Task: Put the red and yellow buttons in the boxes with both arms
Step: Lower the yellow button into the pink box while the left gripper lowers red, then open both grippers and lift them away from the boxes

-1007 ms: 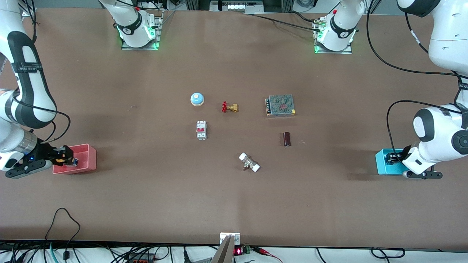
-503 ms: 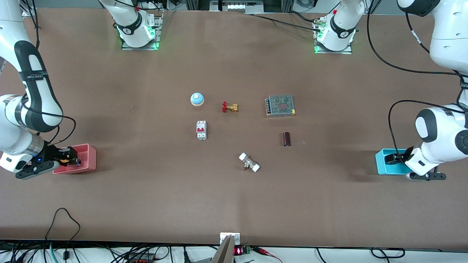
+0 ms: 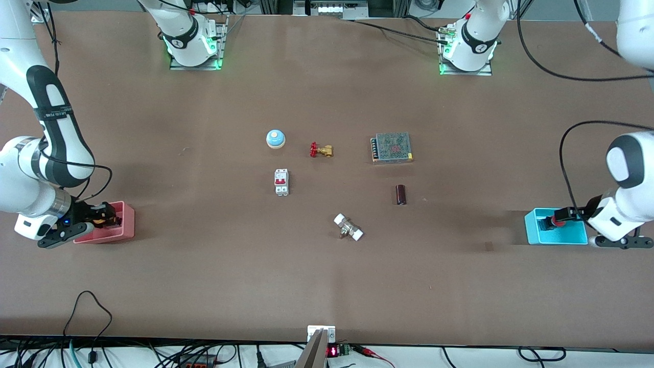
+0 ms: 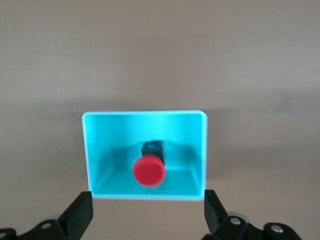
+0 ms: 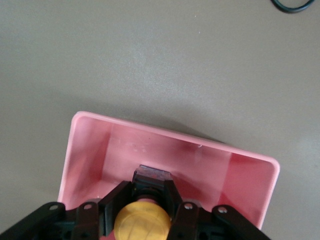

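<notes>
Left gripper (image 4: 146, 216): only the finger tips show, rest cut off by the frame edge. Right gripper (image 5: 142, 207) body also cropped. Its fingers (image 5: 114, 206) hide the yellow button (image 5: 141, 220) body; the cap's lower part runs off-frame.

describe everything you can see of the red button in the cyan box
The small push-button with a round red cap and a black body sits inside the cyan rectangular plastic bin, at the left arm's end of the table. It rests on the bin's floor, cap toward the wrist camera, with the body showing just past the cap. Nothing grips it: the left gripper is open, its black fingers spread apart outside the bin's rim.
</notes>
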Motion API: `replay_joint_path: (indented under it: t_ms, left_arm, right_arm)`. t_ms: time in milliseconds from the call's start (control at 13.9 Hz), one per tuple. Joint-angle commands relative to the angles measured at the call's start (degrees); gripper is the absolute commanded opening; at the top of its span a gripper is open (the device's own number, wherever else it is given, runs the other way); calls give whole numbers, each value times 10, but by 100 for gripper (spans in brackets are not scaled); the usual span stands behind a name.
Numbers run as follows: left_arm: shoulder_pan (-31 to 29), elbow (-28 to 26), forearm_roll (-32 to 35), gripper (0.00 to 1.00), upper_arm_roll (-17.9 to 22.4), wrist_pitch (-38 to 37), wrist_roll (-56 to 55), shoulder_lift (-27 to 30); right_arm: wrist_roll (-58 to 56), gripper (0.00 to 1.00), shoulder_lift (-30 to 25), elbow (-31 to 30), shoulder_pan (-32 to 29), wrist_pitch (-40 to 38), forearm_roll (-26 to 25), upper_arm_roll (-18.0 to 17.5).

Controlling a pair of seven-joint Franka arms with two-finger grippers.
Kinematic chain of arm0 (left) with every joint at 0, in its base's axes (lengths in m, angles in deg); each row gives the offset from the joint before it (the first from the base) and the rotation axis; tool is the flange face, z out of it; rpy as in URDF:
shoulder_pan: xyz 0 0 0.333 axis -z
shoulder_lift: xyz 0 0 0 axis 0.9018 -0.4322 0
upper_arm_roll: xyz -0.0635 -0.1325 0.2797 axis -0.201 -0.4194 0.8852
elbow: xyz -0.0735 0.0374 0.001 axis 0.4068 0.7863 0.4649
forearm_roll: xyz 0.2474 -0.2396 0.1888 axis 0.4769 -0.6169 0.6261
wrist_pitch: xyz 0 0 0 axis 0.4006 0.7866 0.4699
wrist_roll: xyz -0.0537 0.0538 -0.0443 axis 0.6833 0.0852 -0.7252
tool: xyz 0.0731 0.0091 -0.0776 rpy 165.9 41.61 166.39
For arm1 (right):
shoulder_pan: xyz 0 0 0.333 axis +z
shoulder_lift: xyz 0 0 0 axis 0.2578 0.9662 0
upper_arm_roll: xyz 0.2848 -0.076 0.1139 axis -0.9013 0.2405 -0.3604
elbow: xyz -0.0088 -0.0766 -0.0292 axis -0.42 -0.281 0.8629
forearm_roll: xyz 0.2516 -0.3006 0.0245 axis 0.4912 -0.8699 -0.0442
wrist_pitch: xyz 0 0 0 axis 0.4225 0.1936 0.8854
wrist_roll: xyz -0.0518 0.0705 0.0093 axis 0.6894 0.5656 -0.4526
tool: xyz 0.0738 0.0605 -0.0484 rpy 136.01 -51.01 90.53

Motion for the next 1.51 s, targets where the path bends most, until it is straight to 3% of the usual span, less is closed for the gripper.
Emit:
replay_joint_path:
  t_ms: [0, 359, 503, 719, 791, 863, 935, 1007, 1078, 1222, 1438]
  left_arm:
    - [0, 8, 0, 98, -30, -84, -2, 59]
    - [-1, 88, -19, 100, -98, -241, -42, 100]
    - [-4, 90, -54, 100, -111, -268, -40, 134]
    - [-3, 91, -74, 100, -113, -293, -36, 156]
    - [-1, 92, -79, 100, -106, -288, -31, 158]
    - [9, 80, -86, 100, -99, -280, -23, 175]
    - [41, 61, -87, 100, -65, -276, -23, 189]
    - [90, 43, -91, 100, -7, -273, -23, 206]
    - [113, 10, -91, 100, 20, -254, -24, 229]
    - [130, -83, -92, 100, 34, -179, -29, 297]
    - [173, -98, -87, 100, 65, -168, -29, 323]
  right_arm:
    - [-10, 43, 1, -4, -6, 2, -3, -4]
    - [-10, 62, 3, -4, -6, 5, -3, -4]
    - [-6, 72, 1, -3, -6, 4, -2, -4]
    - [-3, 77, -26, -3, -4, -3, 2, -4]
    - [-3, 83, -44, -4, -2, -13, 2, -4]
    - [-2, 100, -62, -4, 2, -34, 3, -4]
    - [-1, 100, -85, -5, 6, -60, 4, -5]
    - [10, 100, -113, -5, 17, -98, 6, -6]
    - [41, 100, -143, -5, 28, -137, 6, -6]
    - [138, 100, -202, -4, 60, -209, 6, -6]
    - [280, 100, -294, -4, 105, -294, 6, -6]
